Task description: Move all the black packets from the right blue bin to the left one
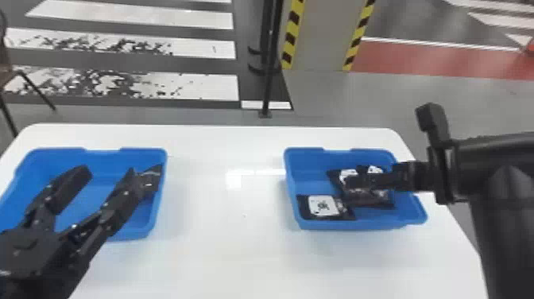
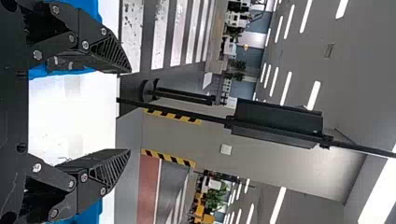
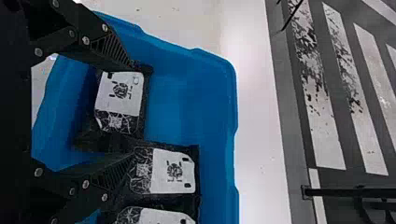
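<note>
Moving the right gripper spread above packets in the right bin; holding the left gripper spread, empty. Perhaps risking a double pinch on closing, from overlapping edges.

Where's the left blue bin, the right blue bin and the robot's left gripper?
Left blue bin point(image 1: 143, 150): head view, on its far rim.
Right blue bin point(image 1: 349, 224): head view, on its near wall.
Left gripper point(image 2: 130, 111): left wrist view, midway between its fingertips.
</note>
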{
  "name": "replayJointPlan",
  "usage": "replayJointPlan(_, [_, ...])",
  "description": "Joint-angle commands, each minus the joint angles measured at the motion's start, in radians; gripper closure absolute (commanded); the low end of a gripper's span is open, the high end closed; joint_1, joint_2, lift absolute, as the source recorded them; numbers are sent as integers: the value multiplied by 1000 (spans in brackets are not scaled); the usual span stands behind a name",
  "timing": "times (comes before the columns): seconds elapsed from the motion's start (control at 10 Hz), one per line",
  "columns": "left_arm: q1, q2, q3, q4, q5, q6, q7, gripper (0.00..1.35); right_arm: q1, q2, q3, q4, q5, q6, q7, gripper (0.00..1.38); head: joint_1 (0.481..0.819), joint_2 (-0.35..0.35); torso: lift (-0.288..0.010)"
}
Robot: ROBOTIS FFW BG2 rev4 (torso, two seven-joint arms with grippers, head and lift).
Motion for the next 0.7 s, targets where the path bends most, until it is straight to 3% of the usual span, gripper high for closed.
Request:
replayJointPlan(0.0, [-4, 0, -4, 2, -4, 6, 0, 470, 6, 21, -1, 21, 21, 2, -2, 412, 695, -149, -140])
replayJointPlan(0.6, [-22, 8, -22, 15, -10, 1, 0, 470, -55, 39, 35, 78, 37, 2, -57, 412, 695, -155, -140])
